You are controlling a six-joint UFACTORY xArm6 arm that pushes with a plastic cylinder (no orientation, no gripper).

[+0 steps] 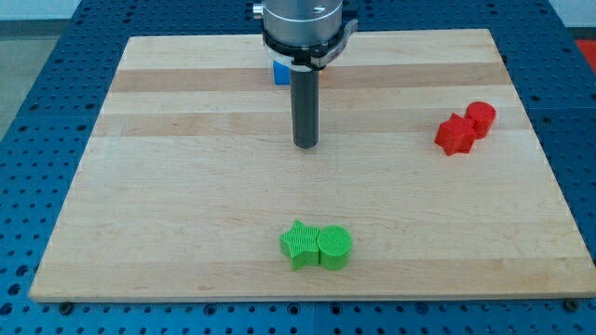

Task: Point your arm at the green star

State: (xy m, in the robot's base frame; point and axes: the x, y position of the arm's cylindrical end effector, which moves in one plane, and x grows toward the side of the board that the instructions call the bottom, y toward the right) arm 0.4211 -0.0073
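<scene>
The green star (297,245) lies on the wooden board (186,186) near the view's bottom, just left of centre. A green cylinder (334,247) touches its right side. My tip (305,145) stands at the board's middle, well above the green star toward the view's top, and touches no block.
A red star (454,135) and a red cylinder (480,118) sit together at the view's right. A blue block (280,73) shows partly behind the arm at the view's top. The board rests on a blue perforated table (37,74).
</scene>
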